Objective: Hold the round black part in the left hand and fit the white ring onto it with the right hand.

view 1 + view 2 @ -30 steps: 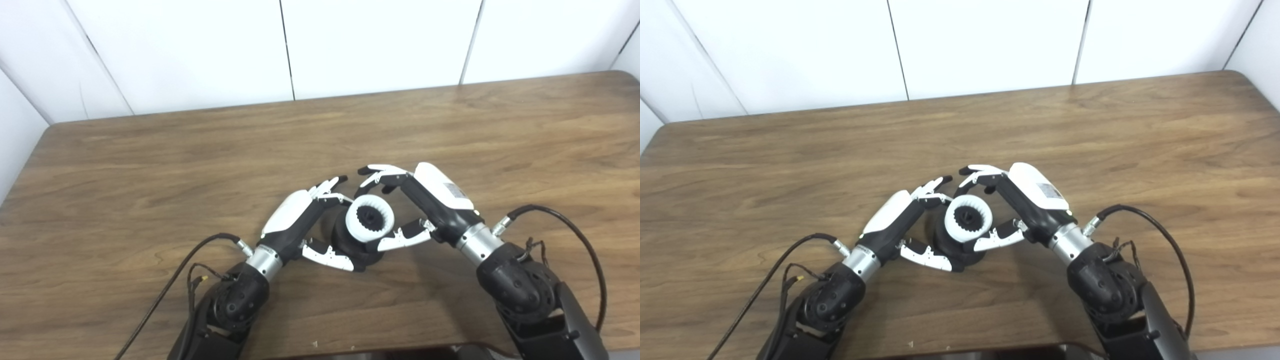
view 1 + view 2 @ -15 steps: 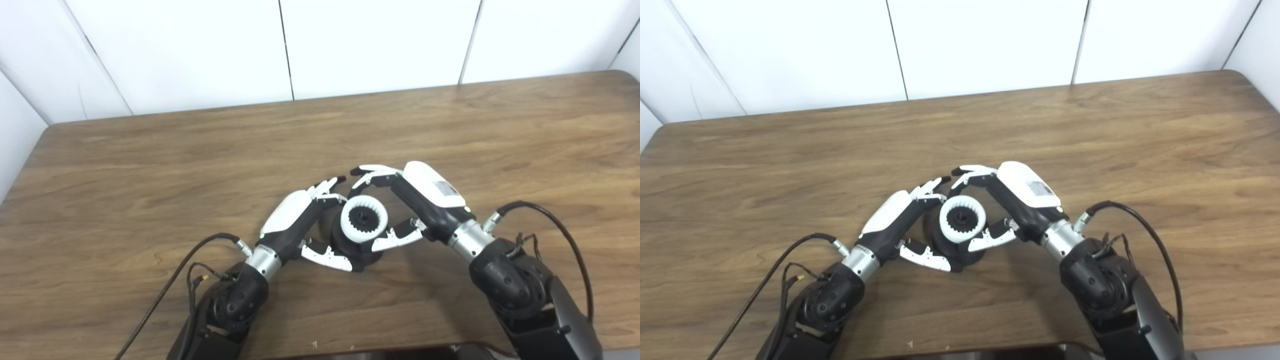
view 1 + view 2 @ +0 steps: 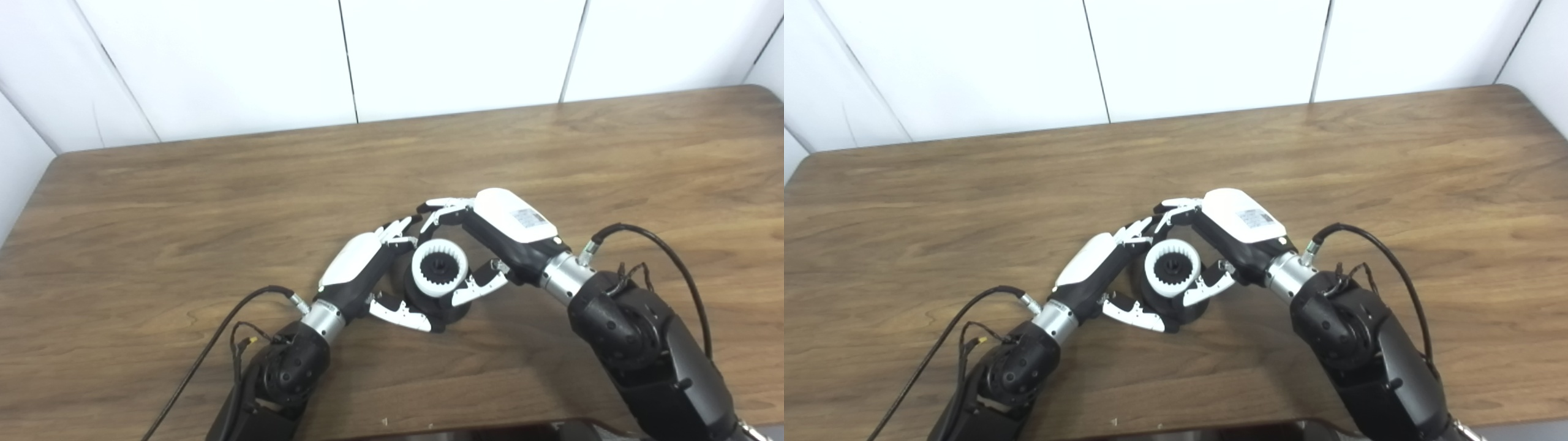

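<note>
The white ring [image 3: 440, 276], toothed around its inside, sits on top of the round black part [image 3: 429, 303], which rests on the table [image 3: 184, 202] near the middle of its front edge. The left hand [image 3: 361, 269] grasps the black part from the left, thumb curled along its front and fingers [image 3: 397, 231] reaching round the back. The right hand [image 3: 493, 236] grips the ring from the right, thumb against the near rim, fingers [image 3: 436, 208] arching over the far side. Compared with a second ago, the right hand has swung in toward the left and pressed lower, its fingertips now crossing just above the left hand's fingertips, and the ring has shifted left and settled down closer on the black part; the left hand has barely moved. Black cables [image 3: 643, 236] loop off both wrists over the wood, well apart from the parts. White wall panels [image 3: 453, 55] stand behind the far edge.
</note>
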`<state>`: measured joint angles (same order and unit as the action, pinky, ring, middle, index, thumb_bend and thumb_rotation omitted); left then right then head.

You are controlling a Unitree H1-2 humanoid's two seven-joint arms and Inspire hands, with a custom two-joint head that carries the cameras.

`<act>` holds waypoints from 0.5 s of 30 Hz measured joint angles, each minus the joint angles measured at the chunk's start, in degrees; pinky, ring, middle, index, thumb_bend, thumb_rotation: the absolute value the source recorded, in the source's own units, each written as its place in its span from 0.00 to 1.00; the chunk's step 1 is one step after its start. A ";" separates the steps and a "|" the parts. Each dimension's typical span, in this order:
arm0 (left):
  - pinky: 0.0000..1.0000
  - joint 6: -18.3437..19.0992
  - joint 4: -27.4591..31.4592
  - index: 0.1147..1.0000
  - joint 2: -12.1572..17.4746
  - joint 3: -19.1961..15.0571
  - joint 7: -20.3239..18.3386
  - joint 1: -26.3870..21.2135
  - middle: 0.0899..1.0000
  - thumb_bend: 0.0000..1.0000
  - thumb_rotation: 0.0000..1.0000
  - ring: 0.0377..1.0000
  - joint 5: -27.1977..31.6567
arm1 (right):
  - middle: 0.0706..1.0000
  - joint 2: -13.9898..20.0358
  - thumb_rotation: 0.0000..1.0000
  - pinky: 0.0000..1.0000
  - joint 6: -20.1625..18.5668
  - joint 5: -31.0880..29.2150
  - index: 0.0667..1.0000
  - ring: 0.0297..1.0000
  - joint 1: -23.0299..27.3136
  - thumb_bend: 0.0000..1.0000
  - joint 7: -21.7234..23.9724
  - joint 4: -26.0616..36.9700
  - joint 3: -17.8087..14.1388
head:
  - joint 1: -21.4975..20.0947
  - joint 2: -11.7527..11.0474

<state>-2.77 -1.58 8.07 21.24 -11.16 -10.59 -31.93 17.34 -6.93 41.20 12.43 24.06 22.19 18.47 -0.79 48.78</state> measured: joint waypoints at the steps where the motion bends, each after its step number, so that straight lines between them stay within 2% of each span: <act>1: 1.00 0.00 0.00 0.57 0.00 -0.01 0.00 0.00 1.00 0.96 0.37 1.00 0.00 | 0.83 0.00 0.15 0.80 -0.02 -0.02 0.46 0.82 -0.02 0.52 0.00 0.00 -0.02 | 0.00 0.09; 9: 1.00 0.01 0.00 0.57 0.00 -0.04 -0.03 0.00 1.00 0.96 0.37 1.00 0.01 | 0.84 -0.01 0.16 0.80 0.03 -0.55 0.46 0.82 -0.73 0.52 -0.67 0.00 -0.32 | -0.18 0.18; 10: 1.00 0.00 0.00 0.57 0.00 -0.05 -0.03 0.00 1.00 0.96 0.36 1.00 0.02 | 0.84 -0.01 0.26 0.80 0.03 -0.55 0.58 0.82 -0.74 0.74 -0.68 0.00 -0.31 | -0.35 0.18; 11: 1.00 0.01 0.00 0.56 0.00 -0.06 -0.04 0.00 1.00 0.97 0.36 1.00 0.02 | 0.85 -0.01 0.30 0.79 0.03 -0.54 0.63 0.83 -0.74 0.80 -0.67 0.00 -0.31 | -0.35 0.18; 15: 1.00 0.07 0.04 0.57 -0.04 -0.14 -0.15 0.00 1.00 0.97 0.36 1.00 0.40 | 0.89 0.53 0.43 0.81 -0.42 0.47 0.75 0.86 -0.75 0.92 0.63 -0.01 0.06 | -0.35 0.26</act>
<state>-2.70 -1.54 8.03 21.09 -11.31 -10.59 -31.52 17.87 -7.35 41.67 11.68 24.69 22.18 18.53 -1.14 49.04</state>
